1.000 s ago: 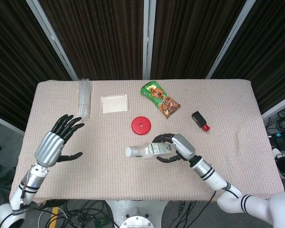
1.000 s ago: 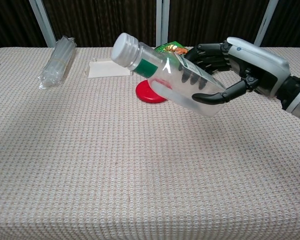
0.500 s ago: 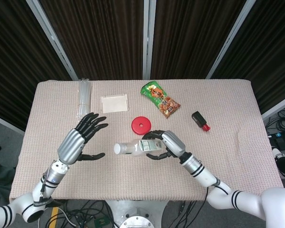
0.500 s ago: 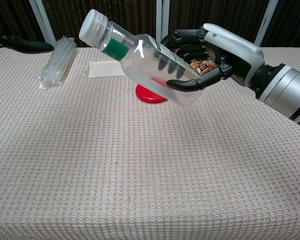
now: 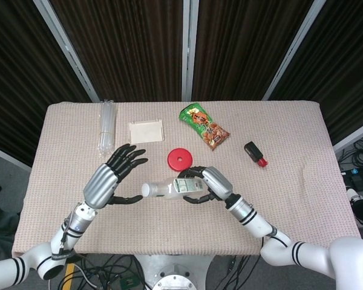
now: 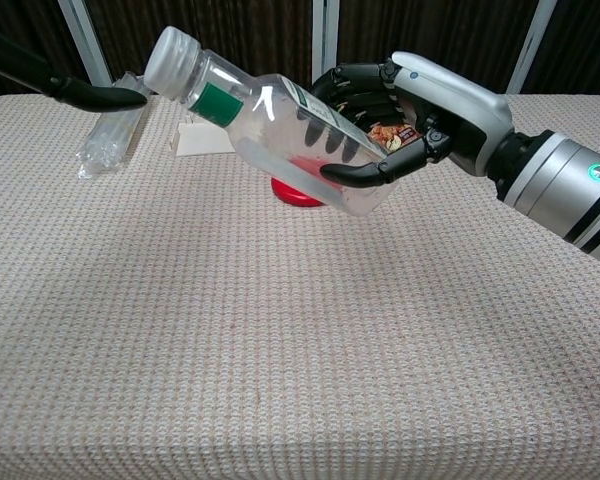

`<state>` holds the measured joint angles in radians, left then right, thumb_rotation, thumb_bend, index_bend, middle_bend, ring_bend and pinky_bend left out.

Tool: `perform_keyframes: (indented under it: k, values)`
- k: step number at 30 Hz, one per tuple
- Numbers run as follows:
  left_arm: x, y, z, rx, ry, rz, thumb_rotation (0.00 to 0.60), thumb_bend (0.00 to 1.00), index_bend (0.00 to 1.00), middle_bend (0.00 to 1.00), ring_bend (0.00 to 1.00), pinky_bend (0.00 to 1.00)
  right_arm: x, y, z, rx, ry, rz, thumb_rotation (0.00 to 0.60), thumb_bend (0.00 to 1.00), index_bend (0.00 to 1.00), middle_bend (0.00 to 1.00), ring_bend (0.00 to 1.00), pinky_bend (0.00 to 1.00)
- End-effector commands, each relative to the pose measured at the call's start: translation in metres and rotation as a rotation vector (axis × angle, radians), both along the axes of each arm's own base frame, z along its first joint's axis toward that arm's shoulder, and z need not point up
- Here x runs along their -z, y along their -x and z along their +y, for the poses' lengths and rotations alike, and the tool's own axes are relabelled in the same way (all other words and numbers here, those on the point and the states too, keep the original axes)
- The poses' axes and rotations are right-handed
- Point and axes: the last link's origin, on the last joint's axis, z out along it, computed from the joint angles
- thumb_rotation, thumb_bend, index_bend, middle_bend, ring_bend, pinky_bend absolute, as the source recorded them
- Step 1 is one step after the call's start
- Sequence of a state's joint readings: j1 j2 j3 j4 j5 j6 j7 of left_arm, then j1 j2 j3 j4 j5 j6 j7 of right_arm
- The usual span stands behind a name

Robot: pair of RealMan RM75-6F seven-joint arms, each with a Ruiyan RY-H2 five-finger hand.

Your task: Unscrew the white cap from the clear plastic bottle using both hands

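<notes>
White cap not off yet; right hand grips bottle mid-air, left hand spread, empty, beside cap. Unscrewing all left.

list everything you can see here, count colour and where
clear plastic bottle: 1, clear with green label, held off the table, tilted, cap toward left hand
white cap: 1, white, on bottle
red disc: 1, red, table centre
snack packet: 1, green, far centre
card holder: 1, cream, far left of centre
plastic sleeve: 1, clear, far left
small black item: 1, black with red end, right
table: 1, beige cloth
right hand: grips bottle
left hand: spread beside cap
</notes>
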<state>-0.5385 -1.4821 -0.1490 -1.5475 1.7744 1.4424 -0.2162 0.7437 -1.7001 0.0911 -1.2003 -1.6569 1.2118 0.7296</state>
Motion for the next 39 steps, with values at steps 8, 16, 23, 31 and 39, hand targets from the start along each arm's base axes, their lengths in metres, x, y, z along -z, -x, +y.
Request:
perform_keyframes:
  k: [8,16,23,31,39]
  values:
    - [0.006,-0.003,-0.001,0.006,0.014,-0.002,0.6,0.0,0.16,0.09,0.0,0.0,0.003,-0.001,0.0,0.005,-0.016,0.007,0.6,0.4,0.58,0.54,0.41,0.48]
    - [0.004,-0.005,0.0,0.011,0.002,-0.012,0.6,0.0,0.16,0.09,0.0,0.0,0.007,-0.002,-0.001,0.009,-0.019,0.027,0.6,0.4,0.58,0.54,0.41,0.48]
    - [0.004,-0.007,-0.002,0.024,0.014,-0.025,0.6,0.0,0.16,0.09,0.0,0.0,0.011,-0.004,-0.003,0.016,-0.025,0.031,0.6,0.4,0.58,0.54,0.41,0.48]
    - [0.003,-0.003,-0.003,0.019,-0.003,0.002,0.6,0.0,0.16,0.09,0.0,0.0,0.009,-0.004,-0.004,0.019,-0.014,0.02,0.6,0.4,0.58,0.54,0.41,0.48]
    - [0.005,-0.004,-0.001,0.017,-0.005,0.0,0.6,0.0,0.16,0.09,0.0,0.0,0.01,-0.004,0.0,0.006,-0.024,0.028,0.6,0.4,0.58,0.54,0.42,0.48]
